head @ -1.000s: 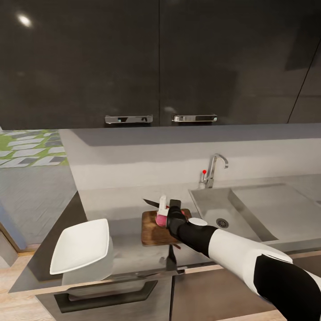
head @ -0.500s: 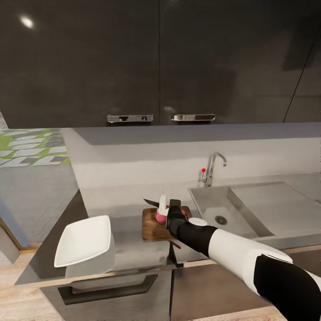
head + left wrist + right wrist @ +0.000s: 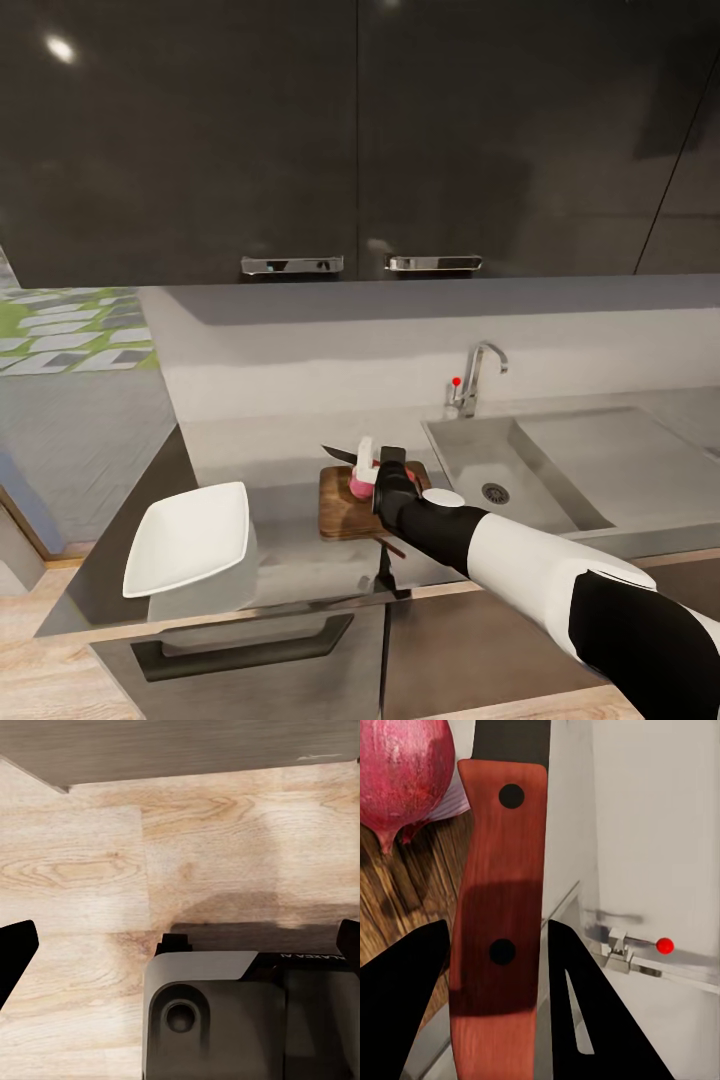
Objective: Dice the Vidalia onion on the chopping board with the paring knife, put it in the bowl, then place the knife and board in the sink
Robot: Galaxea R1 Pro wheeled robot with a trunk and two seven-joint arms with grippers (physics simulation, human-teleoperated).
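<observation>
With my right pincer (image 3: 495, 945) clamped on the knife (image 3: 499, 907), I poise its blade over the onion (image 3: 358, 486) on the board (image 3: 345, 510), left of the sink (image 3: 480, 465); best press straight down, keeping the bulb from rolling.
</observation>
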